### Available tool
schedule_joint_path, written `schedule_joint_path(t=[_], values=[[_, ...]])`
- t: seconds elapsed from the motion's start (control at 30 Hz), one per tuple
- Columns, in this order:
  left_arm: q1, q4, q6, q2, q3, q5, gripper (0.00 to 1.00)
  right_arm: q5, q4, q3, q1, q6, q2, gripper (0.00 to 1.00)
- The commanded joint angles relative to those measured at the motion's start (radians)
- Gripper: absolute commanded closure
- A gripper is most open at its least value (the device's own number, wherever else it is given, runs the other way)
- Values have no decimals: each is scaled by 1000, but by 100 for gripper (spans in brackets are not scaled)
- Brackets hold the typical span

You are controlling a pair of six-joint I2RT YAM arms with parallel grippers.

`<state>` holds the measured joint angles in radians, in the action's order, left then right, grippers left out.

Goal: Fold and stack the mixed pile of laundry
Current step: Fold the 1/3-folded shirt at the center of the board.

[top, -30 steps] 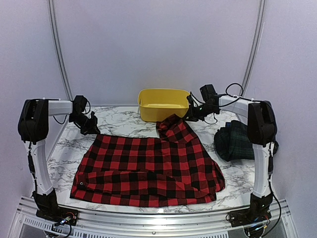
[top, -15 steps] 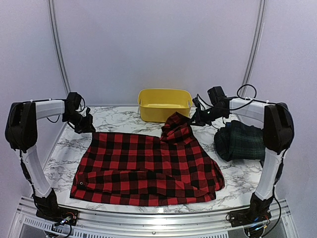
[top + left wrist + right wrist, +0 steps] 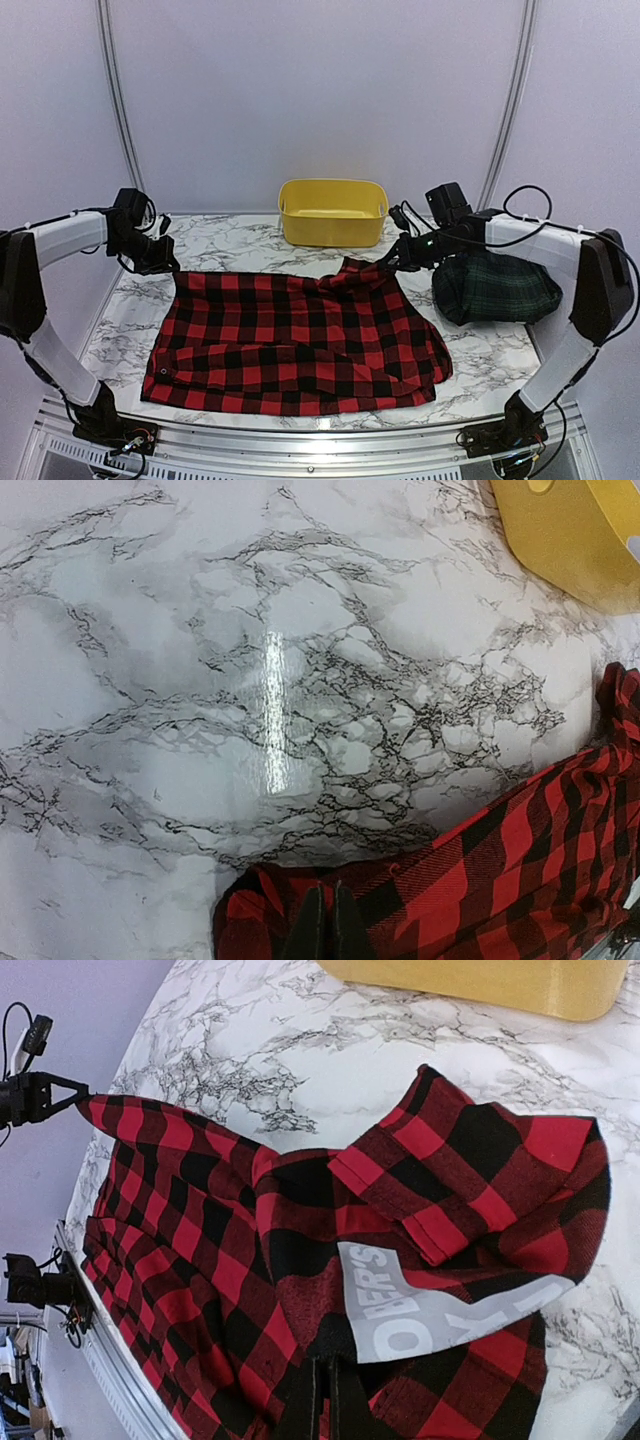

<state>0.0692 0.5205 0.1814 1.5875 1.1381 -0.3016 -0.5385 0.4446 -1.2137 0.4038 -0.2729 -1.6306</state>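
Stretched flatter, checked garment [image 3: 300, 340] (white label [image 3: 430, 1315]: right wrist only).

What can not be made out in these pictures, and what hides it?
- Right wrist view: white label on the red-and-black checked garment; a cloth fold covers part of its letters.
- Top view: yellow tub floor; its front wall hides it.
- Top view: tartan garment's far edge; the right arm crosses it.

Partly lifted checked garment [image 3: 300, 340] (red-and-black) on table [image 3: 122, 300]
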Motion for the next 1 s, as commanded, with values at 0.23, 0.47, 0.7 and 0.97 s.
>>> schedule_joint_path(t=[0.23,0.47,0.7,0.97], values=[[2,8,-87,-199,-183,142,100,50,15,187,22,-27,226,100],[23,6,-126,-293,-253,207,99,61,6,303,40,-54,319,100],[43,0,-133,-358,-291,176,84,43,0,383,79,-75,397,100],[43,-54,-58,-445,-288,161,36,81,-34,351,80,-80,339,100]])
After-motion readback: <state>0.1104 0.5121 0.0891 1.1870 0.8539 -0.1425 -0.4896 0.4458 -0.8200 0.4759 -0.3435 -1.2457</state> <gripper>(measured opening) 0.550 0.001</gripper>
